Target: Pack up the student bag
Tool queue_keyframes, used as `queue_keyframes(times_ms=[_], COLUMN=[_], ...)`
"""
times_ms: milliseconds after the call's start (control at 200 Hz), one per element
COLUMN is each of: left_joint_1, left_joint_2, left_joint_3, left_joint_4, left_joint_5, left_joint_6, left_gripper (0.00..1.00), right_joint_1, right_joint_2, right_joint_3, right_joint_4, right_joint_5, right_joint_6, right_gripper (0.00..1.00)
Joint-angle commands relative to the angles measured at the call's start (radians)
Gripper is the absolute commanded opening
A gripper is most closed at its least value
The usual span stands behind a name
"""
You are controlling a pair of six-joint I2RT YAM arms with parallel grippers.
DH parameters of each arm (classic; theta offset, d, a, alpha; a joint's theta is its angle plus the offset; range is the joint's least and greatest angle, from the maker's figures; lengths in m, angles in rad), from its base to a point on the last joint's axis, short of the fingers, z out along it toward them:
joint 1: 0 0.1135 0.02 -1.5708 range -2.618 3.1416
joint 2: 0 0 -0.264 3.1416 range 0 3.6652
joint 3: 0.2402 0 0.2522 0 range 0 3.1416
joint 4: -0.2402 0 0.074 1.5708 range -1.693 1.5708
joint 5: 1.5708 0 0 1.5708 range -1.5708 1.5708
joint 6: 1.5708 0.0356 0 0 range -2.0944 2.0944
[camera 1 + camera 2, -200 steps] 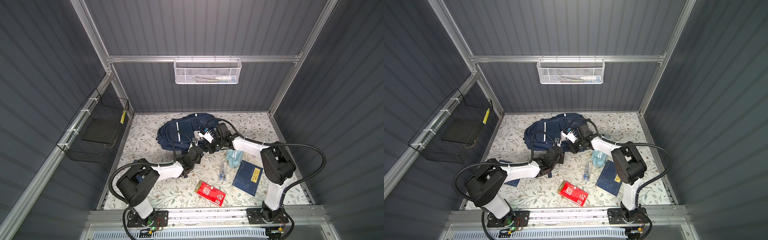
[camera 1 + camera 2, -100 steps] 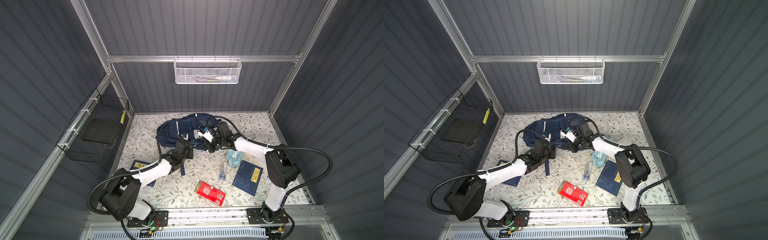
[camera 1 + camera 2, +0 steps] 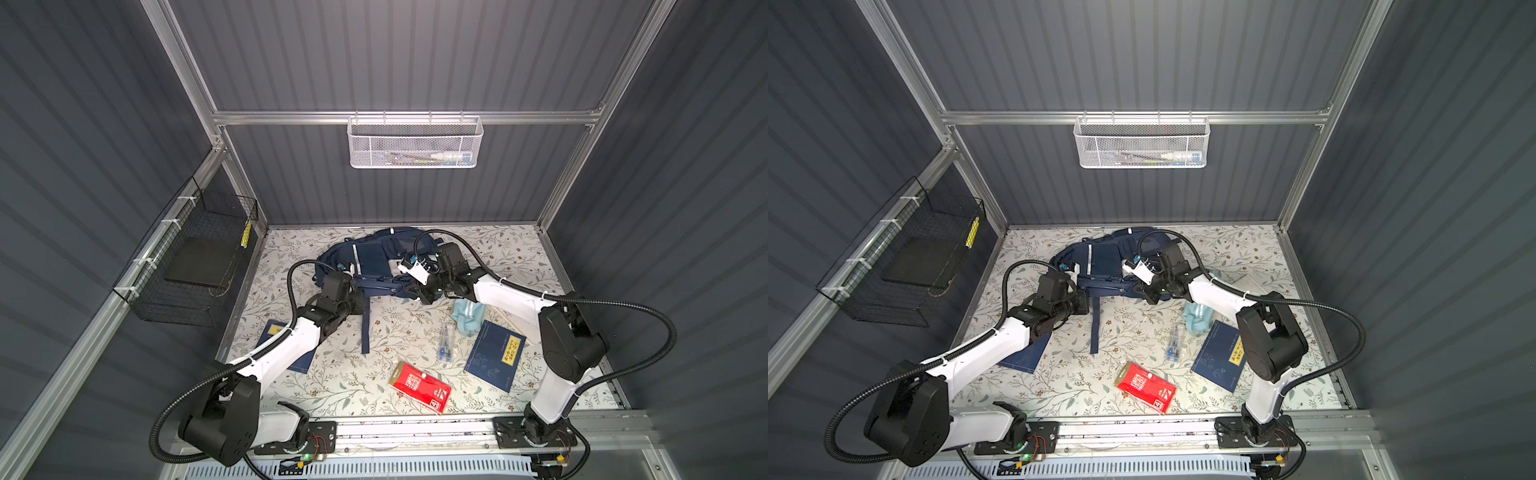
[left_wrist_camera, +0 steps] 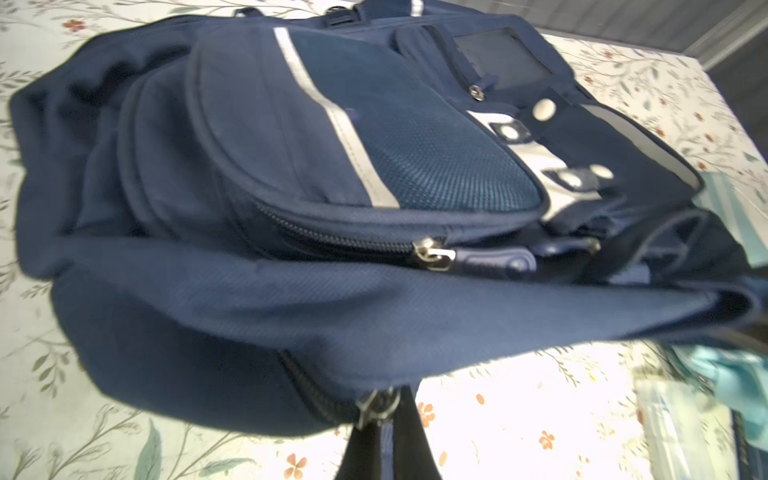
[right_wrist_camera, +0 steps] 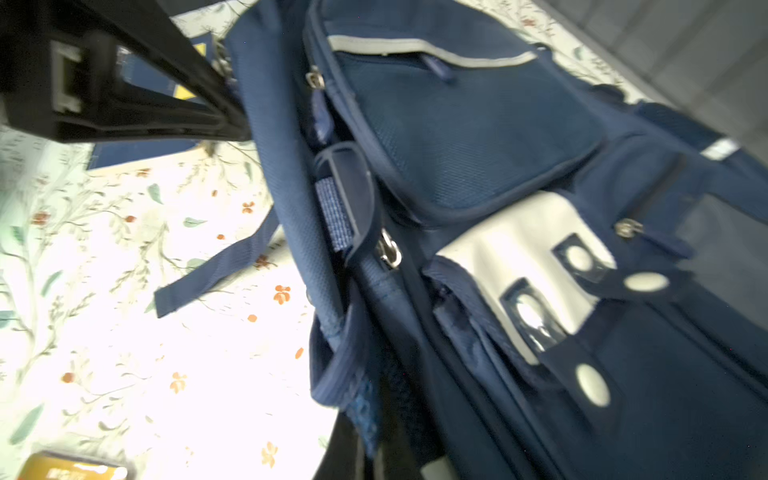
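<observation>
The bag [image 3: 374, 262] is lying at the back middle of the tabletop [image 3: 511, 253], with a strap [image 3: 365, 328] trailing toward the front. The left end effector [image 3: 359, 300] is clenching the bag's near-left edge at a zipper pull [image 4: 376, 405]. The right end effector [image 3: 419, 294] is pinching fabric at the bag's near-right edge. A pouch [image 3: 467, 318], a notebook [image 3: 494, 359] and a red pack [image 3: 419, 386] are lying nearer the front.

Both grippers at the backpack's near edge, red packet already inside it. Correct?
No. Both top views show the red packet lying out on the table, not inside the backpack. The left gripper and right gripper are at its near edge.
</observation>
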State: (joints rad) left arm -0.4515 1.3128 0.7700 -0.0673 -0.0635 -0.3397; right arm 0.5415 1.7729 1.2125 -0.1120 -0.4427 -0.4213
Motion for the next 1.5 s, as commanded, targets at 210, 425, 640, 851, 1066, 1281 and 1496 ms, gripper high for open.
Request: queue_keyframes(times_ms=[210, 425, 640, 851, 1066, 1281, 1496], left_joint_1=[-0.069, -0.109, -0.11, -0.109, -0.106, 0.046, 0.196], left_joint_2=[-0.012, 0.004, -0.038, -0.05, -0.052, -0.034, 0.033], left_joint_3=[0.012, 0.009, 0.011, -0.021, -0.009, -0.01, 0.081], left_joint_4=[-0.02, 0.021, -0.032, -0.023, -0.04, -0.097, -0.216], left_joint_5=[0.004, 0.05, 0.039, 0.049, 0.012, 0.056, -0.052], left_joint_6=[-0.08, -0.123, -0.118, -0.132, -0.141, -0.161, -0.086], left_gripper=[0.0, 0.0, 0.0, 0.0, 0.0, 0.0, 0.03], right_joint_1=[0.06, 0.199, 0.209, 0.206, 0.204, 0.181, 0.133], right_joint_2=[-0.159, -0.126, 0.005, 0.034, 0.052, -0.005, -0.066], right_joint_3=[-0.239, -0.216, -0.132, -0.114, -0.1, -0.179, -0.224], right_joint_4=[0.311, 0.423, 0.399, 0.348, 0.292, 0.265, 0.207], right_joint_5=[0.265, 0.267, 0.235, 0.138, 0.154, 0.164, 0.144], right_joint_6=[-0.032, -0.031, -0.018, -0.052, -0.087, -0.165, -0.241], right_gripper=[0.57, 0.63, 0.55, 0.55, 0.0, 0.0, 0.0])
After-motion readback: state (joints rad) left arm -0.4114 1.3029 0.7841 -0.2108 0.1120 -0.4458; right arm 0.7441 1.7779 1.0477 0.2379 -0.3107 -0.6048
